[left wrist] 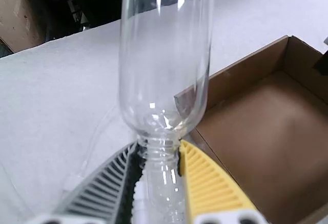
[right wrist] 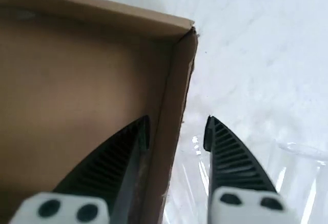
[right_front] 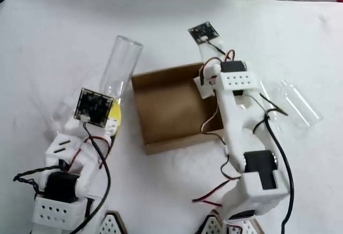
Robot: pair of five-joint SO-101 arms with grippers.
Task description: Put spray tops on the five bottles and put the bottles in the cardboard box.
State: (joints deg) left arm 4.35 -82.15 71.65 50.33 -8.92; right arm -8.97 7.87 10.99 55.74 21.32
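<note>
**Box empty, most work left**

Your left gripper (left wrist: 159,149) is squeezing the neck of a clear bottle (left wrist: 164,55), held just beside the box (right_front: 171,111). The neck looks bare, so it needs a top. Your right gripper (right wrist: 178,122) is open, with one finger on each side of the box wall. Other bottles lie on the table (right_front: 53,41).

White-covered table (right_front: 48,36); dark space beyond far edge.
</note>
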